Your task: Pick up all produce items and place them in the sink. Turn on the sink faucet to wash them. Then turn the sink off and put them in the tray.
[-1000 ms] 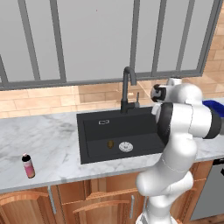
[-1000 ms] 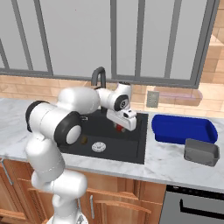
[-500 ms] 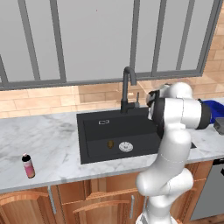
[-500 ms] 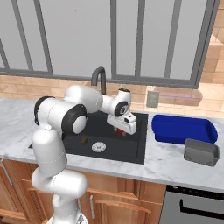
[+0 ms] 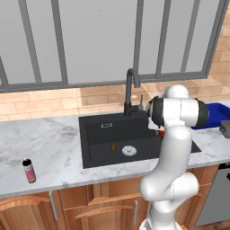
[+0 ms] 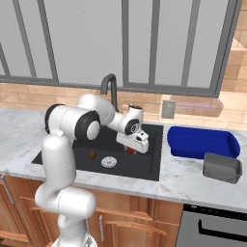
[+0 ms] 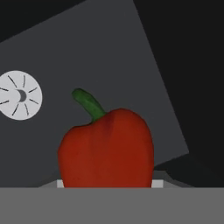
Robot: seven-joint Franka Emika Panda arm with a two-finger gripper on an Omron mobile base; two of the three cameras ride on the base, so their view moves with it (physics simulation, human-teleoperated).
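Note:
My gripper (image 6: 130, 150) hangs low over the right part of the sink (image 6: 144, 169), shut on the red produce item (image 7: 107, 148), a red pepper with a green stem. The pepper sits between the fingertips in the hand view. It also peeks out as a red spot (image 5: 161, 133) beside my arm. The brownish-olive produce item (image 5: 113, 147) lies on the sink floor just left of the silver drain (image 5: 129, 150). The black gooseneck faucet (image 5: 130, 90) stands behind the basin. The blue tray (image 6: 202, 142) sits on the counter right of the sink.
A grey box (image 6: 222, 167) stands at the tray's front right corner. A small pink bottle (image 5: 29, 170) with a black cap stands on the marble counter far left. Brick backsplash and window frames rise behind the faucet.
My hand has come down toward the sink's right side with the red pepper still in it, and the arm has swung round. The olive item has stayed put.

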